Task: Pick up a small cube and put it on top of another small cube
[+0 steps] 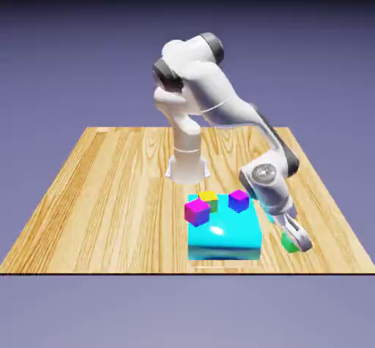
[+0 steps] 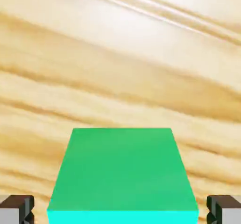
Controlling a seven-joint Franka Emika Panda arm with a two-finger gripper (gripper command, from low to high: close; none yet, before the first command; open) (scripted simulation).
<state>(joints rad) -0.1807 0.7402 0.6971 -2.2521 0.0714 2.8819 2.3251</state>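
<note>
The small green cube (image 1: 291,245) lies on the wooden table (image 1: 110,193) near its front edge, just off the right side of the big cyan block (image 1: 225,233). My gripper (image 1: 296,242) is lowered around it, partly hiding it in the exterior view. In the hand view the green cube (image 2: 122,176) fills the lower middle, between the two grey fingertips (image 2: 19,210). A narrow gap shows on each side, so my gripper (image 2: 120,214) is open and straddles the cube without touching it.
On top of the cyan block sit a magenta cube (image 1: 197,211), a yellow cube (image 1: 208,196) and a purple-blue cube (image 1: 238,199). The cyan block stands close to the exterior view's left of my hand. The table's front edge runs just below the green cube.
</note>
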